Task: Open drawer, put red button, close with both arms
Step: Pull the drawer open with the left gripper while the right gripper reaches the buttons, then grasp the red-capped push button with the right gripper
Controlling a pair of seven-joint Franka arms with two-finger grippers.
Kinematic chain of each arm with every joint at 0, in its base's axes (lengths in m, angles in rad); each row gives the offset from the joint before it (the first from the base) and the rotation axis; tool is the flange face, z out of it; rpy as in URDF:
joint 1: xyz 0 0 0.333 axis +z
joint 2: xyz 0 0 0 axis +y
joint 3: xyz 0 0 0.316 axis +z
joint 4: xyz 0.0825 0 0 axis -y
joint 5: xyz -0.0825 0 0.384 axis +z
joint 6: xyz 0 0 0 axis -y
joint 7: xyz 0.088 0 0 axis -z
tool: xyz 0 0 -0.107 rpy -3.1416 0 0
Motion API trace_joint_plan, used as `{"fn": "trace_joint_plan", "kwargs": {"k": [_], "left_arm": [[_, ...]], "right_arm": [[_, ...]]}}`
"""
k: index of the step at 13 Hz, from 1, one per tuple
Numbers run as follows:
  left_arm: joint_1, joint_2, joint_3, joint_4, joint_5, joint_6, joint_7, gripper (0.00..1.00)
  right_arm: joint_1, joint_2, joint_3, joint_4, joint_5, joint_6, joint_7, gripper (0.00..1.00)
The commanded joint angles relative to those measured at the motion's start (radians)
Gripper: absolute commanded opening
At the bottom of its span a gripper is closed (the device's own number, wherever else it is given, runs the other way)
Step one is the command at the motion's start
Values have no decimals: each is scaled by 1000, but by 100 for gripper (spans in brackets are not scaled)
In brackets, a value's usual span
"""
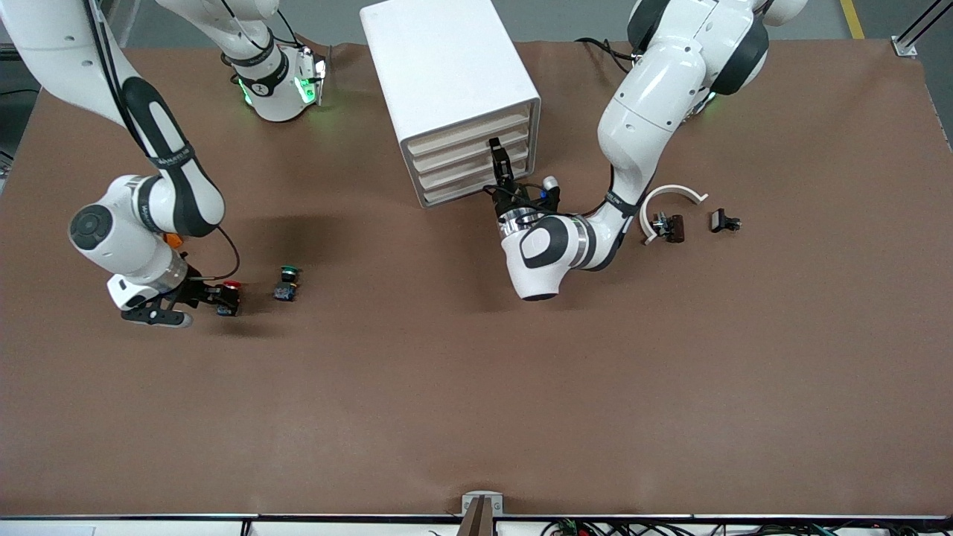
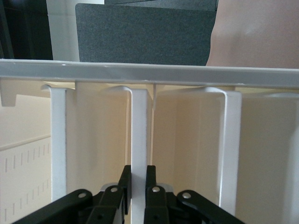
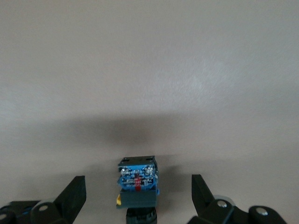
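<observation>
Red button [image 1: 231, 292] lies on its side, your wide-open right gripper [image 1: 211, 298] straddling it, while your left wrist view shows the left gripper [image 2: 137, 184] clamping a drawer [image 2: 138, 154] handle.

Brown table [image 1: 476, 387] carries white cabinet [image 1: 447, 82] with 4 cream drawer fronts, toward robots' bases. Red button [image 1: 231, 292] lies toward right arm's end; green-capped button [image 1: 287, 283] just beside it, apart. Toward left arm's end: white curved piece [image 1: 674, 195], small dark part [image 1: 668, 227] touching it, another dark part [image 1: 724, 221] near, apart
</observation>
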Motion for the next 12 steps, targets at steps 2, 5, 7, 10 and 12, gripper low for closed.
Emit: {"fn": "trace_joint_plan", "kwargs": {"k": [2,5,7,10,12], "left_arm": [[5,9,4,22,-18,-8,-29,15],[22,11,11,22,-15,-8,-26,15],[44,11,13,23,-8,-2,-23,15],[76,12,19,23,6,-2,-22,15],[93,14,22,23,15,-2,-22,15]], "right_arm": [[-3,-1,2,-10,-9,10,2,100],[-3,10,2,-9,-9,9,9,100],[-4,10,2,-10,-9,6,14,100],[-3,12,2,-10,-9,-2,13,100],[-1,12,2,-10,-8,-22,16,66]]}}
